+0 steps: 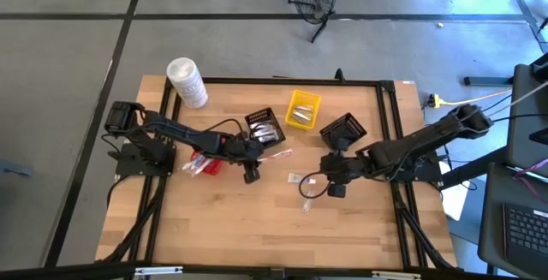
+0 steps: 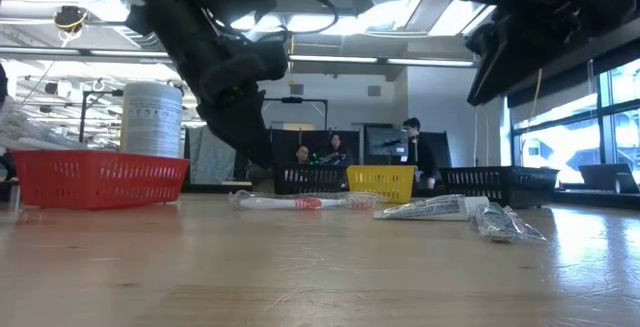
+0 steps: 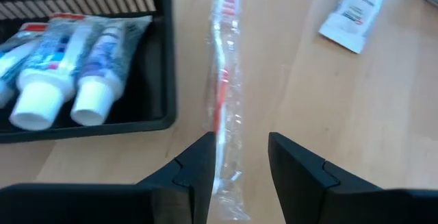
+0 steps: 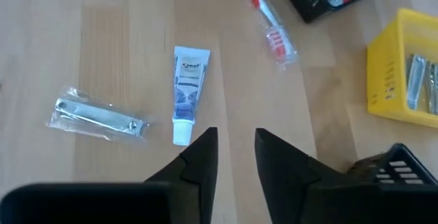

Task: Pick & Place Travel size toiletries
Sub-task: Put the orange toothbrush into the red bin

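Near the bench middle, three items wait loose: a clipper (image 4: 96,120), a tube (image 4: 185,94) and a wrapped toothbrush (image 3: 223,80). The left gripper (image 3: 236,157) hangs over the toothbrush and the right gripper (image 4: 235,148) beside the tube, both spread and empty. Farther, toward the far edge, the black basket (image 3: 164,59) holds tubes and the yellow basket (image 4: 383,80) holds clippers, so I judge the sorting mostly done.

The tub (image 1: 187,81) stands at the bench's (image 1: 257,220) far left corner. Three baskets sit in a row along the far side: one holding tubes (image 1: 265,126), one holding clippers (image 1: 302,110), and one (image 1: 343,131) to the right. A fourth basket (image 1: 204,165) lies left. The wrapped toothbrush (image 1: 276,154) lies just beside the tube basket. The toothpaste tube (image 1: 295,178) and the bagged clipper (image 1: 306,205) lie near the centre.
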